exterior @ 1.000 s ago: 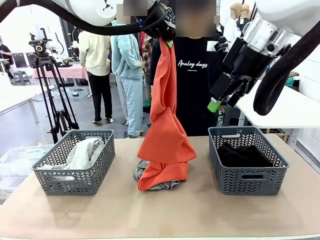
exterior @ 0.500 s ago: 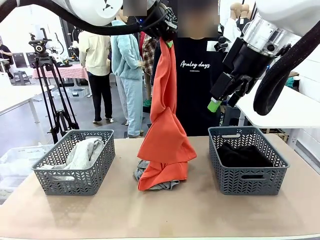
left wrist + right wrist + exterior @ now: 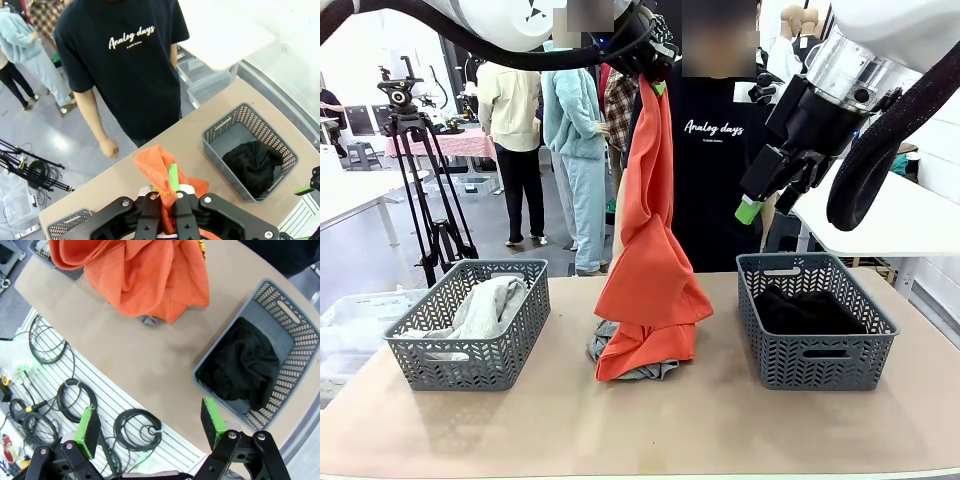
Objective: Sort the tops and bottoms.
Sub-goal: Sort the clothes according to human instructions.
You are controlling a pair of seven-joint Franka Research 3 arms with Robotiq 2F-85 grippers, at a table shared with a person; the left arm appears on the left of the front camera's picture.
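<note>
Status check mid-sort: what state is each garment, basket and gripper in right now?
left gripper: shut on orange T-shirt.
orange T-shirt: hanging, lower end bunched on table.
mottled grey top: on table, partly under the orange T-shirt.
light grey top: in left basket.
black bottoms: in right basket.
right gripper: open, empty, raised.

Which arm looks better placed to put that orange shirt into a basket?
Left: its jaws grip the orange T-shirt, lifted between the two baskets. The right jaws are open, empty.

"Analog days" on black T-shirt (image 3: 712,185)
</note>
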